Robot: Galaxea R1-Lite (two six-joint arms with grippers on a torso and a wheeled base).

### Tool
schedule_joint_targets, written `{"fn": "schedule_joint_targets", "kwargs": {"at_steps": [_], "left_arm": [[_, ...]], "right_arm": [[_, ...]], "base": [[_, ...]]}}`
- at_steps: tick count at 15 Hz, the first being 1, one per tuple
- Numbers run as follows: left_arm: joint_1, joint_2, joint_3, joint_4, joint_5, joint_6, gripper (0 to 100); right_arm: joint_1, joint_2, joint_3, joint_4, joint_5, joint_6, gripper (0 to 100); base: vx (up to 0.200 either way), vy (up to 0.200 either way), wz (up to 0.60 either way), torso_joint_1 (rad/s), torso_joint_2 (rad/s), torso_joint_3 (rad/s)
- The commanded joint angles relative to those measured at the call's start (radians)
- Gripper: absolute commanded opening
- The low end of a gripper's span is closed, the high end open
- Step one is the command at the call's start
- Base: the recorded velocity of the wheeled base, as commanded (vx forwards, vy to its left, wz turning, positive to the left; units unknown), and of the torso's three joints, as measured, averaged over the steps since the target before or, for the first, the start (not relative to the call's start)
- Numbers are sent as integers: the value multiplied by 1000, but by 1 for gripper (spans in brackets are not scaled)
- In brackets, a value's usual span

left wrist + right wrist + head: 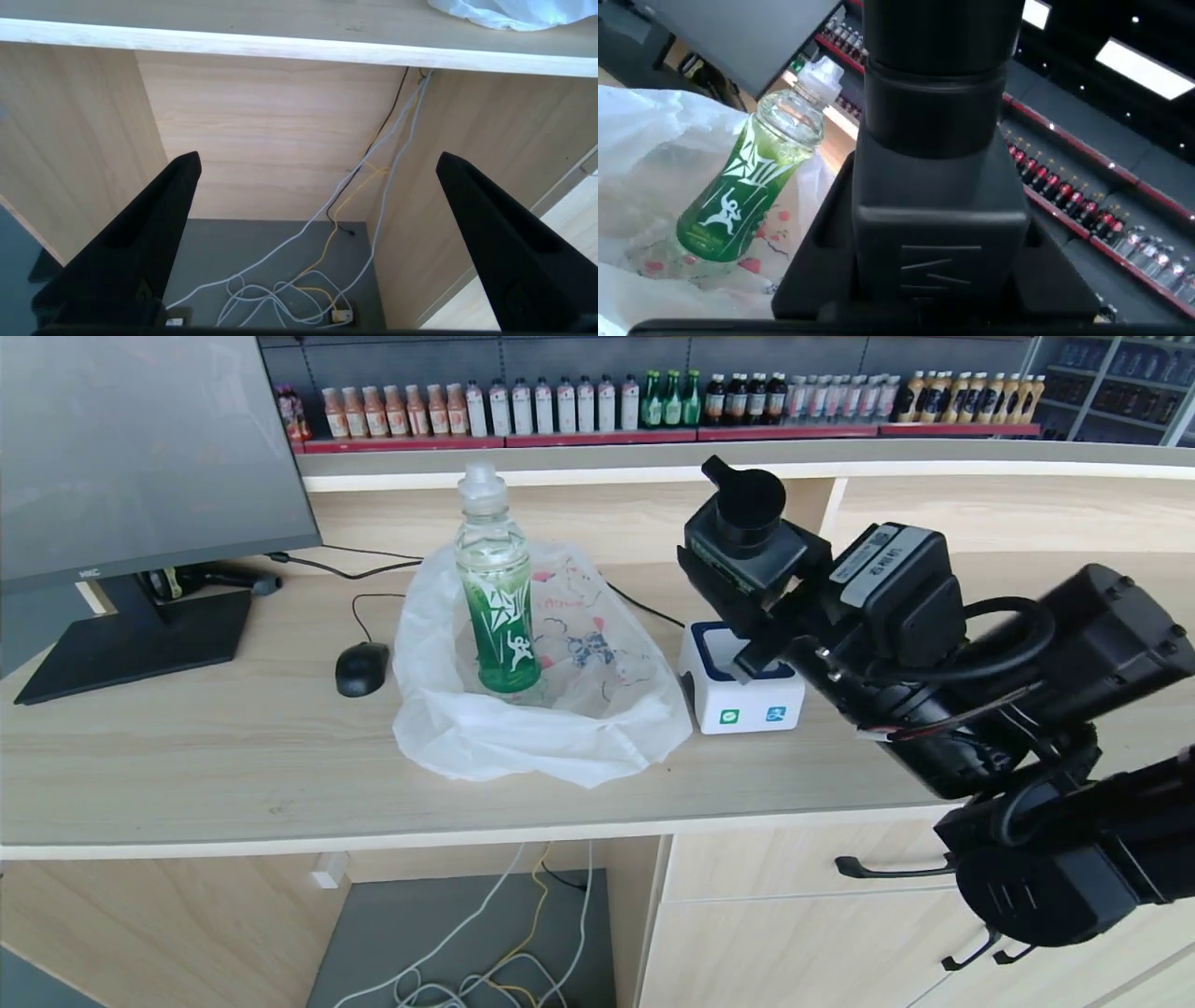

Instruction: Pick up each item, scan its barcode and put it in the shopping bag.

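At the middle of the table [187, 756], the bottle [495, 607] is seen upright inside the shopping bag [560, 747] in the head view; the right tool [747, 569] is closed on a black object. In the left wrist view, the left tool [318, 163] is held apart below the table's front edge.
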Motion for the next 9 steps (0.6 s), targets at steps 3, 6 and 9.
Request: {"fn": "schedule_joint_targets", "kwargs": {"at_steps": [3,6,9], "left_arm": [[0,0,0,0,0,-1,100],[0,0,0,0,0,-1,100],[0,0,0,0,0,-1,100]], "right_arm": [[-91,89,-141,0,213,-174,0],[-126,120,-148,0,356,-270,0],[-143,153,-131,0,449,-350,0]], "base": [[0,0,0,0,0,0],[0,0,0,0,0,0],[0,0,0,0,0,0]]}}
